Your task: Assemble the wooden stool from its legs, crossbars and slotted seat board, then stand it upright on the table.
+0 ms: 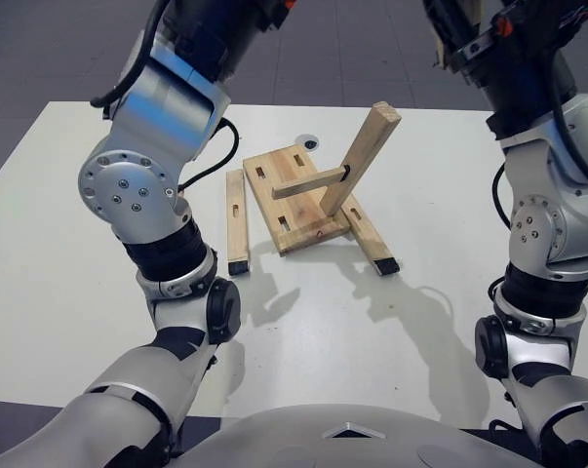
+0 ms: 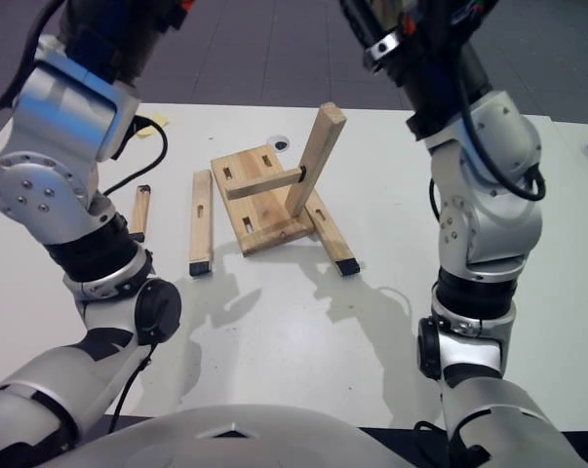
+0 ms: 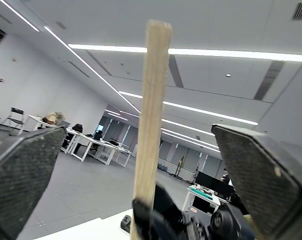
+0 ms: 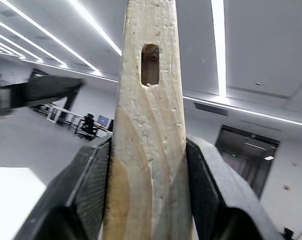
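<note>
White table (image 1: 69, 292) | right gripper (image 4: 148, 150) clamps pale slotted wooden leg (image 4: 149, 107) | left gripper (image 3: 138, 137) gapes; centre your pads (image 3: 20, 180) before closing.

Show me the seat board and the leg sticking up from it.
seat board (image 1: 295, 213), left eye view, bare top face.
slanting leg (image 1: 364, 156), left eye view, middle of its shaft.

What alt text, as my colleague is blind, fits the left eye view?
A wooden seat board lies on a table with one leg standing tilted in it, a crossbar jutting from that leg. One loose leg lies left of the board, another leg right.
</note>
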Available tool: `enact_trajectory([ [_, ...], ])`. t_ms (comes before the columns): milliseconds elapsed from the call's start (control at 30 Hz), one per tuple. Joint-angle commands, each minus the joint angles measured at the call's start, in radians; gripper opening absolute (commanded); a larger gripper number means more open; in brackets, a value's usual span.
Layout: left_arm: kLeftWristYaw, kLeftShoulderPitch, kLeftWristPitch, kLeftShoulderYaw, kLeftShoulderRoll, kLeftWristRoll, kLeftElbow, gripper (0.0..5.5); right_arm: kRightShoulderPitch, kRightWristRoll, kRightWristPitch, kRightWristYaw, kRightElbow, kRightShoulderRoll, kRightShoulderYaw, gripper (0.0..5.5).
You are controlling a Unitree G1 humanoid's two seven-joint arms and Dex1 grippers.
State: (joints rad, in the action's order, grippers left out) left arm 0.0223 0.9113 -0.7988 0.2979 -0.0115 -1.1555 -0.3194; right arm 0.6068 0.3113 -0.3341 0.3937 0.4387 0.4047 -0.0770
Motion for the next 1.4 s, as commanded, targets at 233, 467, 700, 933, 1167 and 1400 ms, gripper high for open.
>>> enact_trajectory([
  [233,0.061,0.055,-0.014,-0.014,-0.046,-0.102,0.084,5.4,-0.152,-0.098,0.052,0.04,0.07,0.015,0.11,2.04],
  [467,0.066,0.039,0.004,-0.019,-0.063,-0.115,0.103,4.37,-0.171,-0.131,0.059,0.047,0.06,0.018,0.118,2.04],
  [700,0.059,-0.012,0.058,0.03,-0.071,-0.099,0.198,3.27,-0.172,-0.167,0.069,0.066,0.023,0.04,0.118,2.04],
  [933,0.001,-0.041,0.044,0.013,-0.098,-0.102,0.185,2.29,-0.169,-0.176,0.081,0.07,0.004,0.036,0.111,2.04],
  [1167,-0.047,-0.068,0.042,-0.016,-0.11,-0.094,0.156,1.19,-0.166,-0.185,0.093,0.072,-0.013,0.032,0.121,2.04],
  [1400,-0.055,-0.075,0.049,-0.024,-0.11,-0.092,0.152,1.14,-0.162,-0.185,0.105,0.085,-0.026,0.031,0.134,2.04],
])
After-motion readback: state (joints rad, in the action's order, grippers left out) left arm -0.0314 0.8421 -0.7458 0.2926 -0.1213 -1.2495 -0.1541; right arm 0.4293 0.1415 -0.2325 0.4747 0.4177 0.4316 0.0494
